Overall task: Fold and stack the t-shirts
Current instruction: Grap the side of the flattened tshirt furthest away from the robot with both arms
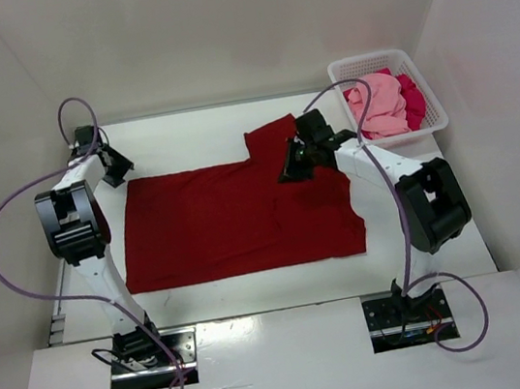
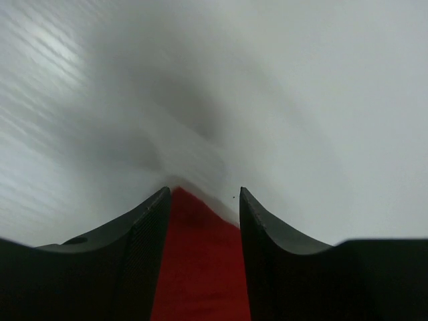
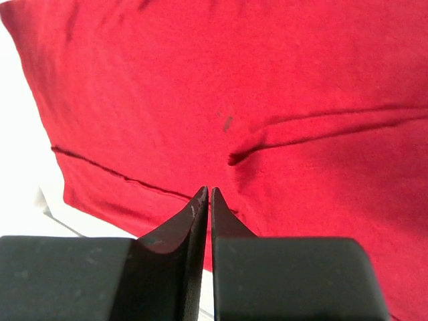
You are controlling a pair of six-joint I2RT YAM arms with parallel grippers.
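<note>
Task is at an early stage: I see no shirt folded and no stack begun. The dark red shirt [image 1: 235, 223] lies spread flat mid-bench [image 1: 201, 130], mostly smooth, with one sleeve jutting out at the far right. My right wrist view shows a small pucker in the cloth.

The pink shirt [image 1: 379, 103] and magenta shirt [image 1: 412, 98] sit bunched in the white basket [image 1: 367, 59] in the far right corner.

The left end effector [image 1: 117, 167] is at the red shirt's far-left corner. Its fingers are apart with the cloth corner between them; I judge it is not gripped. The right end effector [image 1: 294, 162] is over the sleeve area, clenched, with no cloth visibly caught.

All the folding and stacking is left to do.
</note>
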